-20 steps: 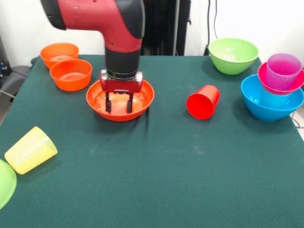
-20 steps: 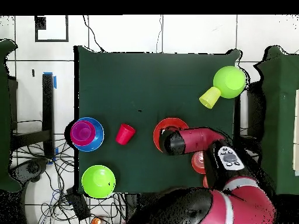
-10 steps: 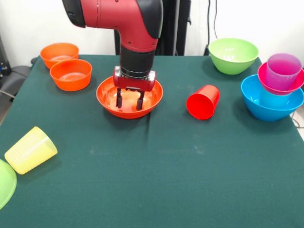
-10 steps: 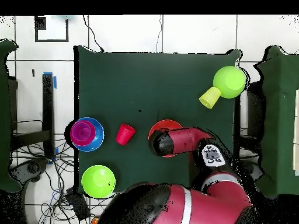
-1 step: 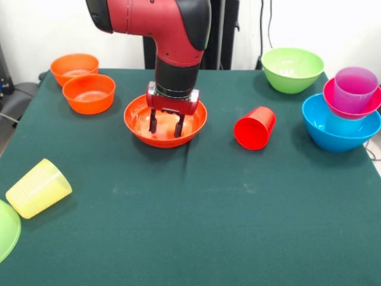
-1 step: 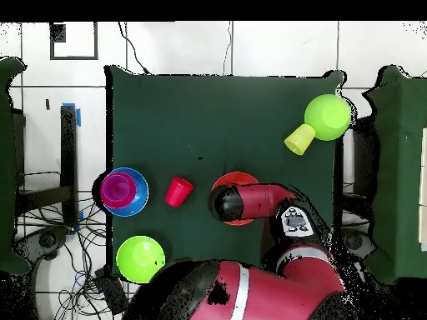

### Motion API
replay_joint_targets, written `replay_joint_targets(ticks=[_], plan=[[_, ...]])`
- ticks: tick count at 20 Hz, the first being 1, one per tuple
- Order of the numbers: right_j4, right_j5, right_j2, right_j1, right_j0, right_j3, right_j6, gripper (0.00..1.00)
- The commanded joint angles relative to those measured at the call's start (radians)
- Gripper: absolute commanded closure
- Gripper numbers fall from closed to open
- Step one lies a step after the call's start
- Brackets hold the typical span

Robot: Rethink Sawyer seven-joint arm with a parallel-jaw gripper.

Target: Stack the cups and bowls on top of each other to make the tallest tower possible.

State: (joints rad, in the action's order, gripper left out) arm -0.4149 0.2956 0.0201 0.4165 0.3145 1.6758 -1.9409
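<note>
My gripper (image 5: 166, 127) hangs inside the wide orange bowl (image 5: 137, 122), open, its two dark fingers reaching down to the bowl's floor. In the overhead view the arm covers most of this bowl (image 6: 238, 177). To its right a red cup (image 5: 255, 127) lies on its side. At the right edge a blue bowl (image 5: 333, 136) holds a light blue cup (image 5: 345, 124), with a magenta bowl (image 5: 331, 98) and a purple cup (image 5: 355, 88) stacked on it. A yellow cup (image 5: 38, 187) lies tipped at the near left.
Two small orange bowls (image 5: 74, 67) (image 5: 89, 92) sit at the far left. One lime green bowl (image 5: 292, 69) stands at the far right, another (image 5: 6, 229) hangs over the near left edge beside the yellow cup. The green cloth wrinkles just in front of the wide bowl.
The gripper has shifted right in the front view, and the wide orange bowl has slid right with it, closer to the red cup. The finger gap looks the same.
</note>
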Motion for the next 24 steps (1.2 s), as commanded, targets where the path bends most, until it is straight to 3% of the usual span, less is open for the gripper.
replay_joint_targets(ticks=[1, 8, 17, 24], plan=[[0.115, 0.018, -0.105, -0.193, -0.082, 0.001, -0.195, 0.00], [0.190, 0.031, -0.109, -0.176, -0.086, 0.009, -0.163, 0.00], [0.202, 0.077, -0.138, -0.105, -0.034, 0.069, -0.081, 0.00], [0.224, 0.082, -0.135, -0.114, -0.056, 0.049, -0.099, 0.00]])
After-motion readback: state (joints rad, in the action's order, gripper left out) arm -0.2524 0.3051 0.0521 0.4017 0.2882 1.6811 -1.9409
